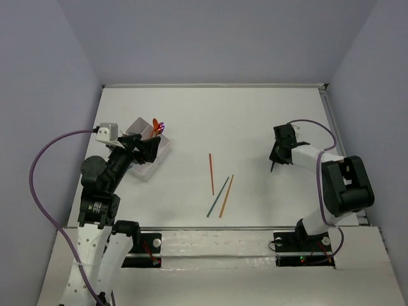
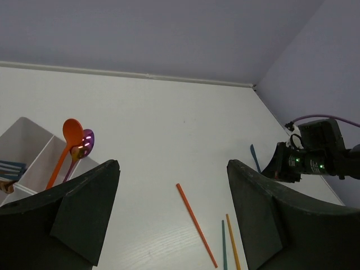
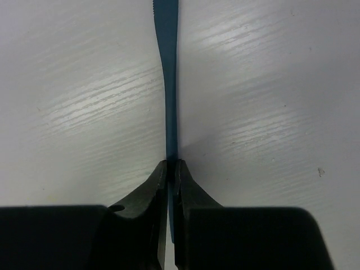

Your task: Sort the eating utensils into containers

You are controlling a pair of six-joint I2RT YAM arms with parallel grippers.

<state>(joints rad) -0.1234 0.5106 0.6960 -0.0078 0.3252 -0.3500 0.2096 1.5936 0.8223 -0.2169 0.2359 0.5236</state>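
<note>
Judging by its thin shaft, the teal utensil (image 3: 167, 84), low over the worktop (image 3: 270, 112) & clamped in the right hand (image 3: 171, 169), is reckoned light, stiff & slippery, best held mid-handle; left hand (image 2: 171, 174) is seen spread nr the tray (image 2: 28, 132).

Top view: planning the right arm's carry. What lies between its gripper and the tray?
Between right gripper and tray, the top view shows three loose pieces: red stick, teal stick, orange stick.

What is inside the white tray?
An orange spoon and a purple spoon lean together in the tray; blue pieces lie in another compartment. The left pincer covers the rest.
</note>
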